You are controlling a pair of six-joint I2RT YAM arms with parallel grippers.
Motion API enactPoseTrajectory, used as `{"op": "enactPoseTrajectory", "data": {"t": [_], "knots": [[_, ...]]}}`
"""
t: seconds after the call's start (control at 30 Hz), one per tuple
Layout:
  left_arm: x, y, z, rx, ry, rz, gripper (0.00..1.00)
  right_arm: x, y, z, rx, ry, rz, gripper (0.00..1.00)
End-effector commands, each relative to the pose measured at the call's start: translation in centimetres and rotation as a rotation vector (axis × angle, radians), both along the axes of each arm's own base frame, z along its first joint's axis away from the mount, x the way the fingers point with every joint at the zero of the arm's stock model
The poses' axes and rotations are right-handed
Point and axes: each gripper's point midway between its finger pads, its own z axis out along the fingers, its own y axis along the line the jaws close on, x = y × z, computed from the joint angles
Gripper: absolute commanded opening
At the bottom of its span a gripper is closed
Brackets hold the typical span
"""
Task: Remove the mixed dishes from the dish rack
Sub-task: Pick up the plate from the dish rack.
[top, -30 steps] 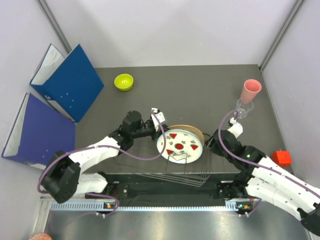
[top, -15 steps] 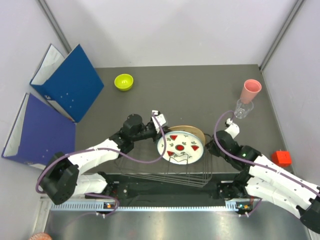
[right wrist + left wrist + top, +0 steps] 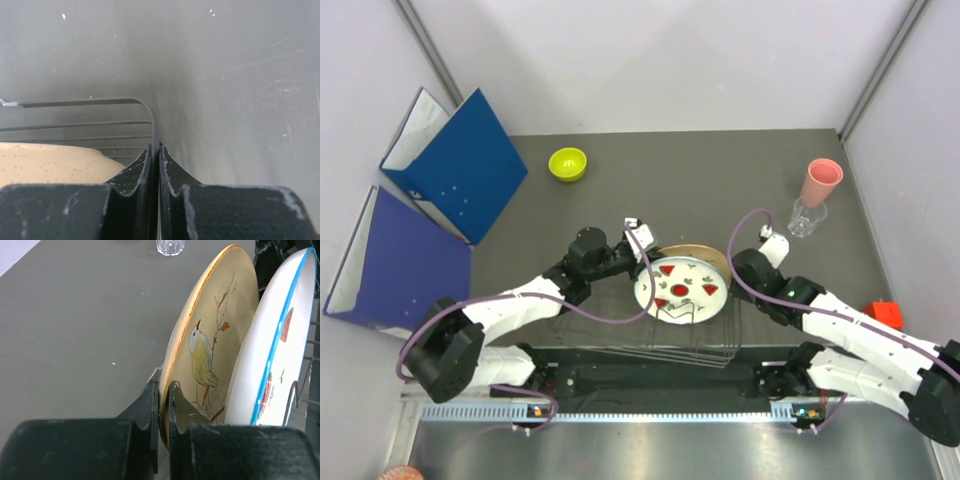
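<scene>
The dish rack (image 3: 715,352) is a grey wire basket at the near middle. Two plates stand upright in it. The pale orange-tan plate (image 3: 210,335) has a bird drawing and shows as an edge in the top view (image 3: 705,256). The white plate with red marks (image 3: 680,288) stands just in front of it (image 3: 262,355). My left gripper (image 3: 647,250) is shut on the orange-tan plate's left rim (image 3: 163,390). My right gripper (image 3: 734,282) is shut on the rack's right-end wire (image 3: 156,150). The lime-green bowl (image 3: 568,163), salmon-pink cup (image 3: 820,181) and clear tumbler (image 3: 806,217) stand on the table.
Two blue ring binders (image 3: 460,165) stand at the left edge. A small orange-red block (image 3: 885,316) lies at the right, beside the right arm. The booth walls close in the back and both sides.
My right gripper has closed at the rack's right end. My left gripper has stayed on the orange-tan plate.
</scene>
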Motion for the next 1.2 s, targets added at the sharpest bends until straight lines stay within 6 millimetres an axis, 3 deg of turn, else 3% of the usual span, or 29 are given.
{"op": "enactPoseTrajectory", "data": {"t": [0.0,0.4,0.7,0.93,1.17], "knots": [[5.5,1.6,5.1,-0.099,-0.245,0.260,0.00,3.9,3.4,-2.0,0.120,-0.119,-0.041,0.00],[4.0,3.5,6.4,-0.122,-0.270,0.288,0.00,2.2,2.0,-3.2,0.121,-0.085,-0.043,0.00],[2.7,3.8,8.7,-0.153,-0.286,0.261,0.00,1.3,1.3,-1.7,0.162,-0.113,-0.041,0.00],[2.2,3.4,8.1,-0.144,-0.266,0.244,0.00,0.7,1.8,-1.6,0.193,-0.101,-0.006,0.00],[2.2,3.2,7.5,-0.130,-0.256,0.237,0.00,0.6,1.9,-0.7,0.192,-0.104,0.010,0.15]]}}
